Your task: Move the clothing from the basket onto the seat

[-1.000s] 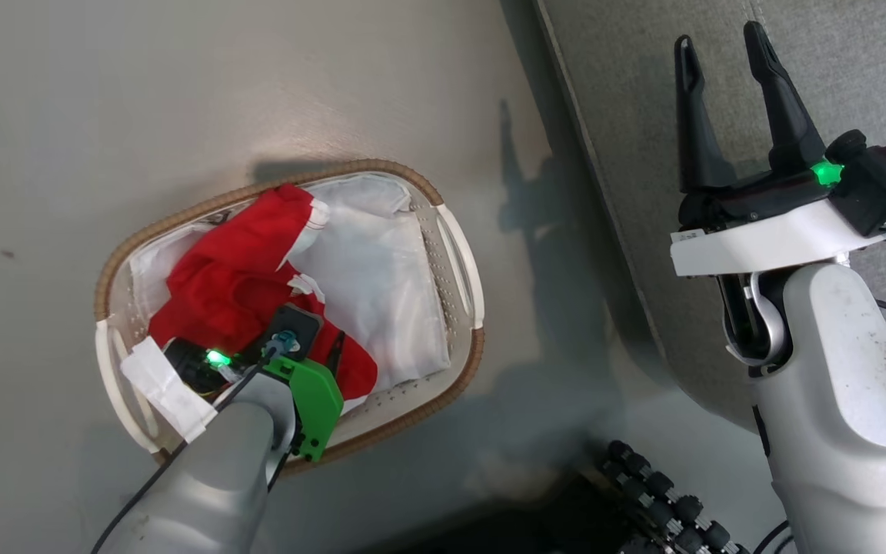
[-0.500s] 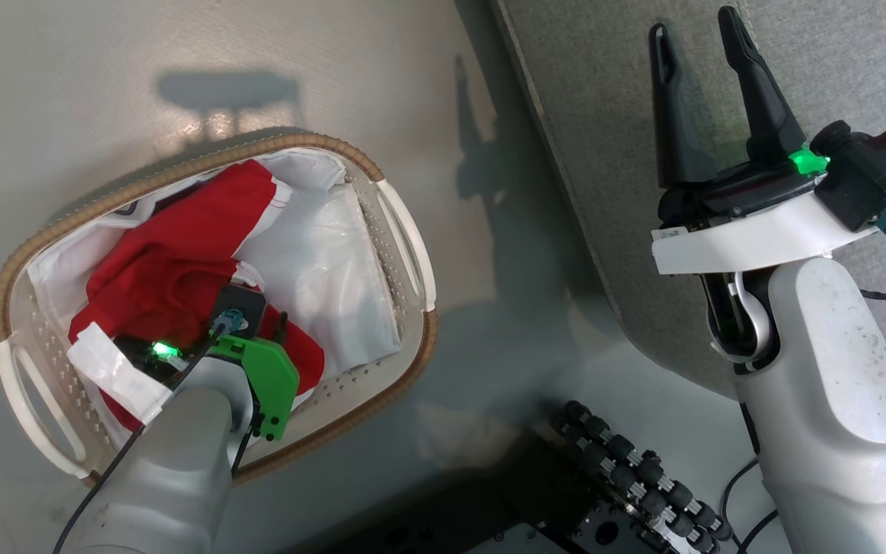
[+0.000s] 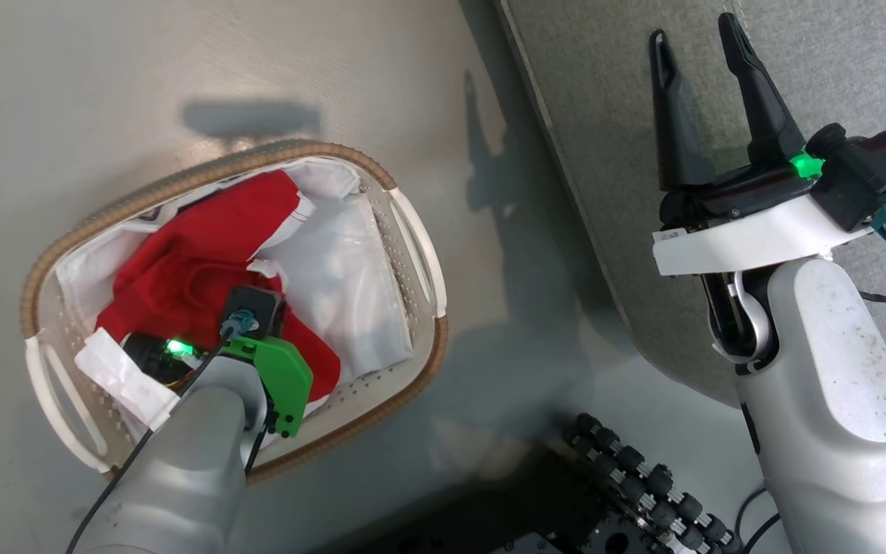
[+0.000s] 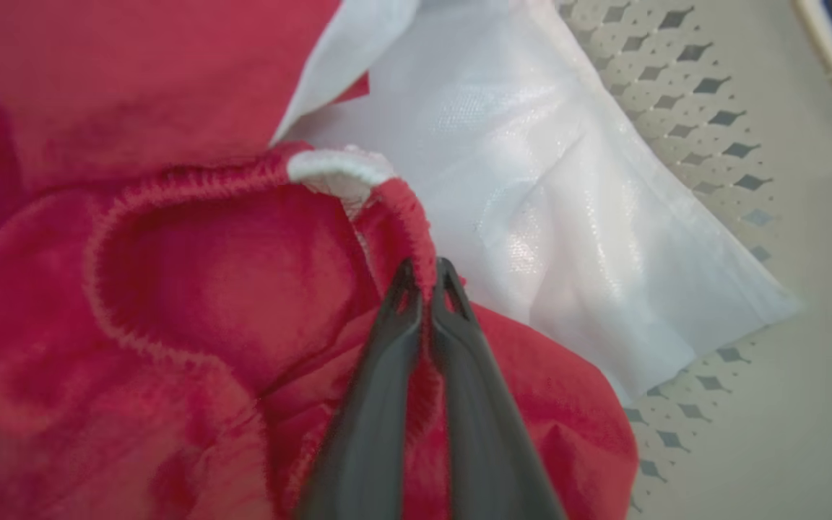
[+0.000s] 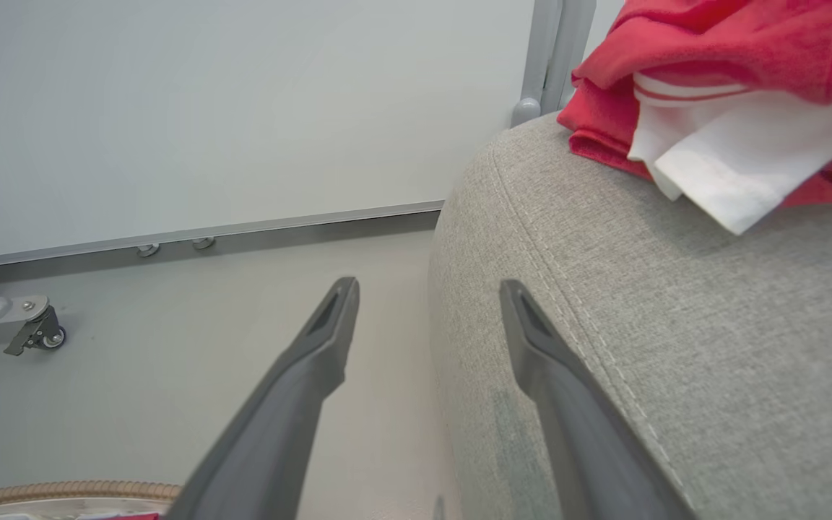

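- My left claw (image 4: 425, 273) is down inside the basket (image 3: 421, 362). Its fingers are pinched together on a gathered red hem of the red garment (image 3: 197, 261), just below a scrap of white trim.
- From the head camera, the red garment lies crumpled in the left part of the basket. It rests on the white liner (image 3: 343, 285), which shows bare to its right.
- My left forearm (image 3: 181, 477) covers the near end of the red garment.
- The basket stands on the floor (image 3: 181, 69), near the seat (image 3: 843, 69) but not touching it.
- My right claw (image 3: 693, 27) is held by the seat's edge, with its fingers spread apart and nothing between them.
- Through the right wrist camera I see a second red garment (image 5: 719, 43) with a white panel and striped trim. It lies on top of the seat, close to the rounded edge.
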